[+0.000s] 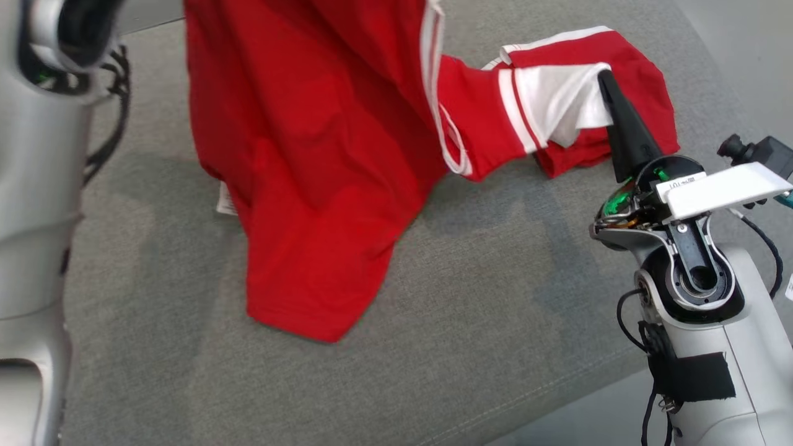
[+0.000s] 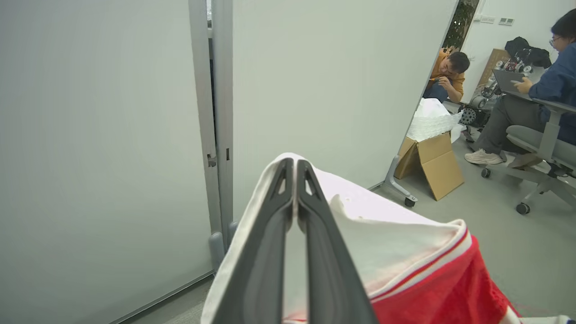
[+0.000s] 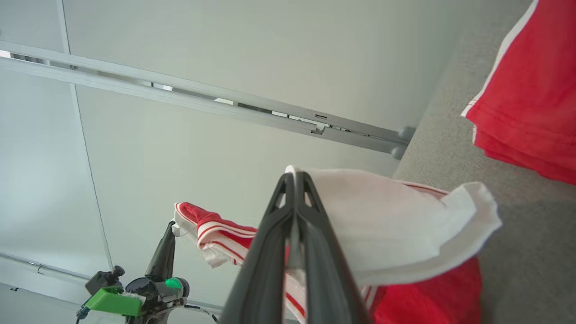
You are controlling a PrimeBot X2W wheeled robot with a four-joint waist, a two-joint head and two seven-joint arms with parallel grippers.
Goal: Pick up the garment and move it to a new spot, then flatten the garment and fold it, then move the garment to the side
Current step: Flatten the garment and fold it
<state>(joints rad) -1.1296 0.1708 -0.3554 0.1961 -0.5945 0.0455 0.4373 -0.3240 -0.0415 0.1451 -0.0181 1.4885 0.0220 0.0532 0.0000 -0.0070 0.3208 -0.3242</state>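
Left tool (image 2: 294, 163), raised high, and right tool (image 1: 602, 75), lower, each clamp white trim of the garment (image 1: 310, 155).

The right arm (image 1: 712, 347) rises by the cushion's (image 1: 495, 322) near right corner. Its wrist is bent, so the right gripper (image 1: 602, 75) points about level, away and slightly to the left. Its two fingers are pressed together, pinching a white sleeve cuff of the garment (image 1: 310, 155). The left arm (image 1: 37, 186) stands tall along the left edge. The left gripper (image 2: 294, 163) is high above the cushion, fingers closed tight on white cloth of the garment.
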